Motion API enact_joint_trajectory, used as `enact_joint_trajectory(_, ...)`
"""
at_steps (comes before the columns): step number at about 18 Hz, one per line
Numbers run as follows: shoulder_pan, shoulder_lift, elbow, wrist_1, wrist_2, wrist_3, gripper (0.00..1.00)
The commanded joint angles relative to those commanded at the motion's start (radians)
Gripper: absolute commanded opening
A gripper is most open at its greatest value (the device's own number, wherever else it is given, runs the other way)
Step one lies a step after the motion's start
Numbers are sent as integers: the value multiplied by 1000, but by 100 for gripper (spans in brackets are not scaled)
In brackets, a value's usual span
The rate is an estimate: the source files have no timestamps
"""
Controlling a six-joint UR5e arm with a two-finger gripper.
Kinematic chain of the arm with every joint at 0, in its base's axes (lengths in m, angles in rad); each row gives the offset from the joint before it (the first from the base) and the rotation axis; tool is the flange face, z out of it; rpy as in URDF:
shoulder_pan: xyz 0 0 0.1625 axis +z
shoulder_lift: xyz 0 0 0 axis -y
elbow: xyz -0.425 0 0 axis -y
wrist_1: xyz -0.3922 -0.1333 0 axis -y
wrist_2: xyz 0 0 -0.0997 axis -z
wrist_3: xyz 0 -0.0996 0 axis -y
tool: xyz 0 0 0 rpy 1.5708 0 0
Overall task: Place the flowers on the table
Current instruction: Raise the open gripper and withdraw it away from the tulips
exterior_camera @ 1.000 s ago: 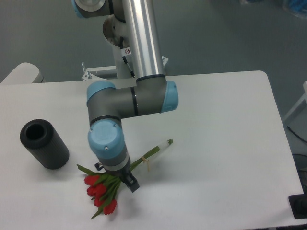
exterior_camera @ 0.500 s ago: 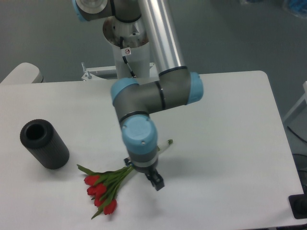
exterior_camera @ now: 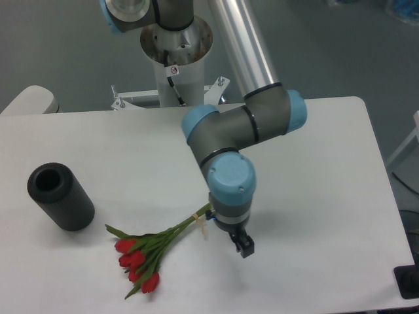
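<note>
Lying flat on the table [exterior_camera: 314,170], the flowers [exterior_camera: 149,252].

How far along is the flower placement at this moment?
Done, by the look of it: the flowers lie flat on the table, apart from the black cylinder. In hand: nothing visible; the gripper hangs over the stem end, its jaw state unclear. Left: at most pulling the arm away.
</note>
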Motion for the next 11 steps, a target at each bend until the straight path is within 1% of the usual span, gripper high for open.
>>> enact_joint_trajectory(4,25,-3,3,2,-2,38,100)
enact_joint_trajectory(11,23,-3,-3,15,0,51,100)
